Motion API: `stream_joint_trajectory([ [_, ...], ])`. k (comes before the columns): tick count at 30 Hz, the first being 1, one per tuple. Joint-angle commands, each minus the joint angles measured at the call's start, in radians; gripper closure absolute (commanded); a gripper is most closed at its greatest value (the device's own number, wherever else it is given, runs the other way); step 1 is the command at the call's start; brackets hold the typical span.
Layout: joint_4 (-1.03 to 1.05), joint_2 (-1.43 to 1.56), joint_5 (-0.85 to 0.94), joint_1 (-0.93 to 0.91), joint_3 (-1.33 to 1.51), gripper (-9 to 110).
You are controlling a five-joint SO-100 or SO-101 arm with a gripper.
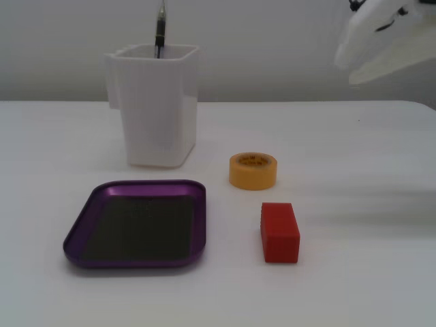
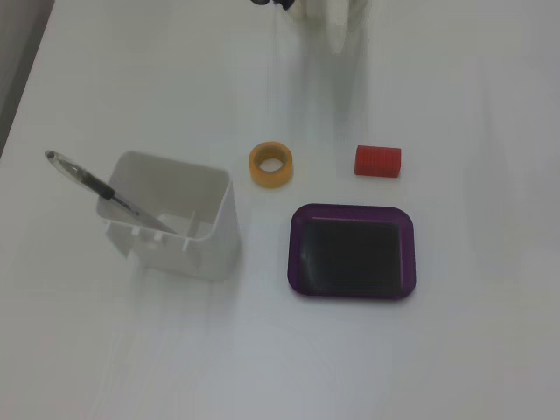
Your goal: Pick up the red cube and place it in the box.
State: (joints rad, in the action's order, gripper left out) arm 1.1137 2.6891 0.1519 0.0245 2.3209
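Observation:
The red cube (image 1: 280,231) lies on the white table, right of the box in one fixed view, and it also shows in the other fixed view (image 2: 378,161) just beyond the box's far right corner. The box (image 1: 136,262) is a shallow purple tray with a dark bottom, and it is empty; its rim shows in the other view (image 2: 352,209) too. My gripper (image 1: 351,58) is a blurred white shape high at the top right, well above and away from the cube. In the other fixed view the gripper (image 2: 337,35) is at the top edge. Its jaws are too blurred to read.
A yellow tape roll (image 1: 253,178) sits just behind the cube and left of the cube in the other view (image 2: 255,164). A tall white container (image 1: 160,116) (image 2: 210,236) with a pen (image 1: 160,30) in it stands behind the box.

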Motion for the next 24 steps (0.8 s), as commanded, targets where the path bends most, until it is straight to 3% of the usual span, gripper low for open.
stream_joint_trajectory([
  [1,0.095,-0.357,0.009,0.006,-0.342,95],
  [12,0.311,-1.005,-0.118,0.15,-0.905,86],
  [24,0.304,-1.27,-0.198,0.198,-0.979,85],
])
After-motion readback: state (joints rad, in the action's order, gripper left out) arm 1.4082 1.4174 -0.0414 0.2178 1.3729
